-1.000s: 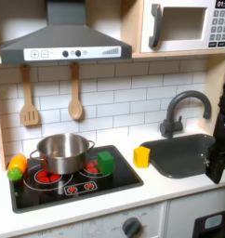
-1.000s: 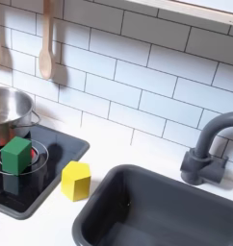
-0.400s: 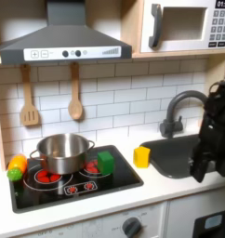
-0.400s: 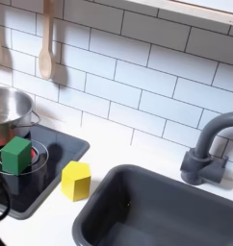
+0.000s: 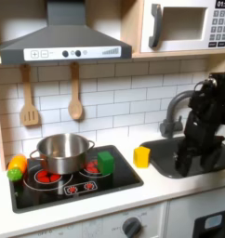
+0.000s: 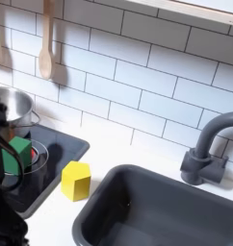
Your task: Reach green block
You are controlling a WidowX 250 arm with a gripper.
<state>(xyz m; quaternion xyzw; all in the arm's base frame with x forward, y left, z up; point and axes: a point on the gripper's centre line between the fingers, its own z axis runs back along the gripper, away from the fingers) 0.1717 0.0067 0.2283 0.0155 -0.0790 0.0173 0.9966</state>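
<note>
Claw (image 5: 182,165) moved left in front of sink (image 5: 165,160), aperture unclear, green block (image 5: 106,162) untouched

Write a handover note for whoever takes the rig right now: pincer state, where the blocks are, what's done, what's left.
Pincer: hangs in front of the sink at the first exterior view's right, holding nothing visible; too dark to tell if open or shut.
Green block: on the stove's front right burner, just right of the pot, untouched.
Yellow block: on the counter between stove and sink, on the line from pincer to green block.
Done: nothing reached yet; the arm is well short of the green block.
Left: travel toward the first exterior view's left, probably passing above the yellow block, then come down at the green block.
</note>
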